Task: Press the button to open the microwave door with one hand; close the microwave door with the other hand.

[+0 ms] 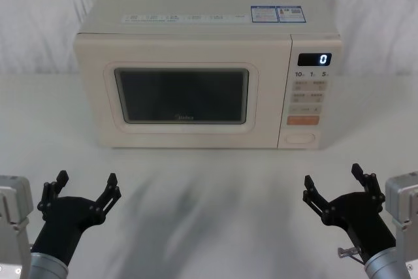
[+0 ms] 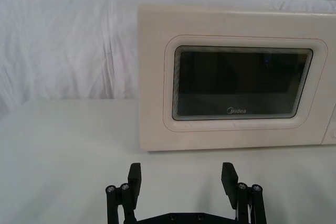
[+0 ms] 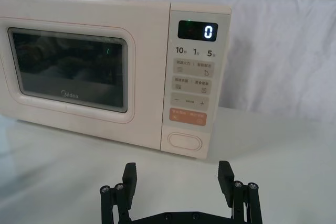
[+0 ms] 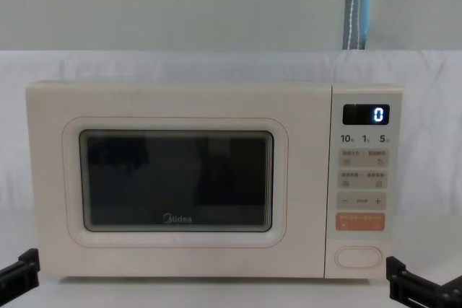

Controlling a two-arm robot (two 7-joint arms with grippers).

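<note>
Microwave door (image 1: 181, 96): shut flush with the cabinet, facing the robot at mid-worktop (image 1: 209, 213).
Button (image 1: 301, 138): lowest key on the control panel (image 1: 307, 96), just below the orange key (image 1: 303, 121); nothing touches it.
Display (image 1: 314, 59): reads 0.
Left gripper (image 1: 86, 186): jaws spread open, holding nothing, low and well short of the door.
Right gripper (image 1: 334, 176): jaws open, empty, apparently in line with the panel, apart from it.

Door (image 1: 181, 96) in front of me: cream panel, dark rounded window, shut flush. Button (image 1: 301, 138): cream pill key, bottom of control strip, right of door, untouched.
</note>
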